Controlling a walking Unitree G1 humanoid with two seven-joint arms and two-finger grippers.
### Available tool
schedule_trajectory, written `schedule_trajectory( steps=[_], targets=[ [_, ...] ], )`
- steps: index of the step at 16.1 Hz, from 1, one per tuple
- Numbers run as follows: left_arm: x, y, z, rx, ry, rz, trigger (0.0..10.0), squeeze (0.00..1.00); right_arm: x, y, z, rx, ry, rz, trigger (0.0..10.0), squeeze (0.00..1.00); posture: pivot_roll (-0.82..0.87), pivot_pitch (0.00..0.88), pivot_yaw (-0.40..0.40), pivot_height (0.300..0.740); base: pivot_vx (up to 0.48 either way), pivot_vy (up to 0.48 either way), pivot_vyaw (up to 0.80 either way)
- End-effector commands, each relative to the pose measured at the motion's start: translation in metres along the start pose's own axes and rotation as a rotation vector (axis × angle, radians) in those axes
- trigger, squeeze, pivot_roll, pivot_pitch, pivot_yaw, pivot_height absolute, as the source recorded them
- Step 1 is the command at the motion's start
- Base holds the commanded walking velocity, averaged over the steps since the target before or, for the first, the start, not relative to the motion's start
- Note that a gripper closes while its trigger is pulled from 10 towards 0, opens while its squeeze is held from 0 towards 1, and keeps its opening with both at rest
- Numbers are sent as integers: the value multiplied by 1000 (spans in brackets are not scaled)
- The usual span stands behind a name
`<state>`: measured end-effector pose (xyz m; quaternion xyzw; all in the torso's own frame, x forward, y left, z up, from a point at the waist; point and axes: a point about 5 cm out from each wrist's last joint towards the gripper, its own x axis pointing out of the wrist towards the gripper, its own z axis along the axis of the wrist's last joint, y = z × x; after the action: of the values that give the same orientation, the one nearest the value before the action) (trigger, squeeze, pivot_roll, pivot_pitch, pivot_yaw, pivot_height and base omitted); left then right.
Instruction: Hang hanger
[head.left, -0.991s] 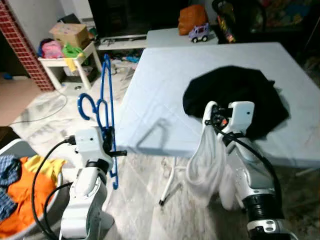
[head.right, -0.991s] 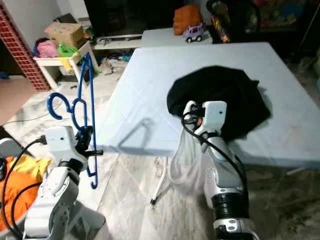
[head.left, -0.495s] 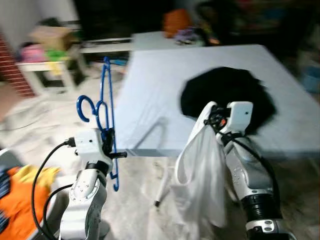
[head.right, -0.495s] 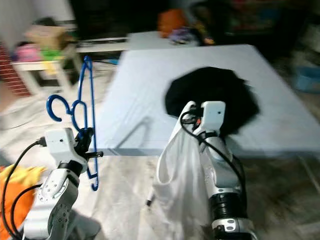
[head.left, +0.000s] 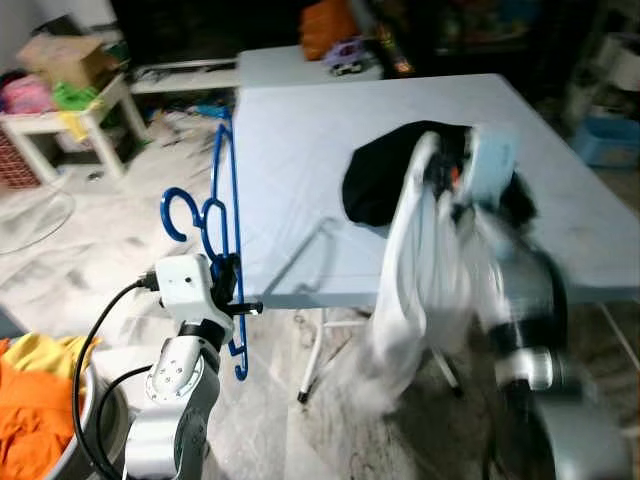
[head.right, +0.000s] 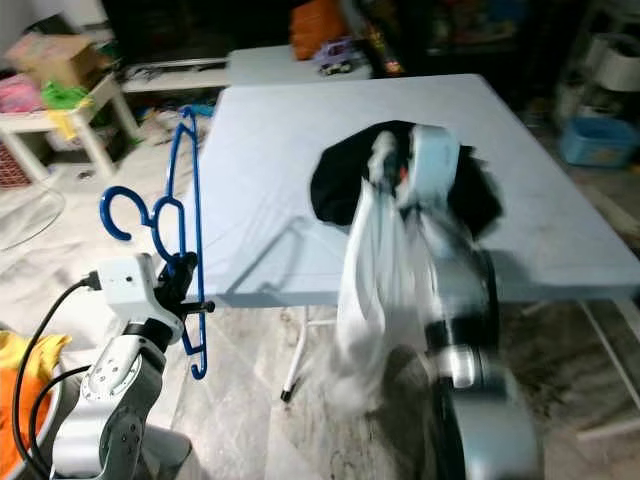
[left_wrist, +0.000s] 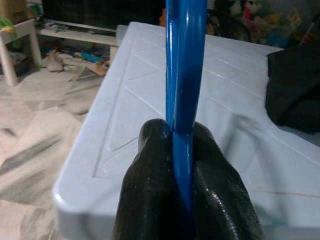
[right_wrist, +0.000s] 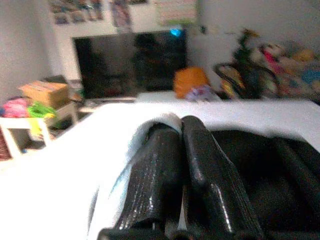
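While the left arm is bent up at the elbow with its forearm pointing forward, pretty much level, the left gripper (left_wrist: 181, 150) has its two black fingers squeezed tight on the thin bar of a blue hanger (head.left: 222, 240), so the hanger stands upright in front of the robot, hooks curling to the left, just off the near left corner of the pale blue table (head.left: 300, 170). There look to be two hooks, so it could be a pair of hangers held together, can't say for sure. The right arm is raised higher, up over the near edge of the table, and it's smeared with blur in the head views. The right gripper (right_wrist: 181, 150) has its fingers pressed together on a white garment (head.right: 372, 290), which dangles down in a long drape below the table edge toward the marble floor (head.left: 70, 260). Just behind that gripper, a black piece of clothing (head.left: 385, 185) lies in a heap on the tabletop. Down in the near left corner there's a basket (head.left: 95, 430) with orange and yellow laundry.
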<state>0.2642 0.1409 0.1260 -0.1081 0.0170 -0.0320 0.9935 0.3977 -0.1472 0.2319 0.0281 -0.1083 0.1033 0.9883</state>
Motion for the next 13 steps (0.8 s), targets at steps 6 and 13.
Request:
schedule_trajectory(
  steps=[6,13],
  targets=[
    [-3,-3,-3,-18,-4,23,10000,0,59,37,120,-4,-166,69,10000,0,5,0,-3,740,0,0,0],
    [-6,-4,-4,-13,2,22,10000,0,45,21,260,143,-539,-76,10000,0,54,0,-31,740,0,0,0]
  ],
)
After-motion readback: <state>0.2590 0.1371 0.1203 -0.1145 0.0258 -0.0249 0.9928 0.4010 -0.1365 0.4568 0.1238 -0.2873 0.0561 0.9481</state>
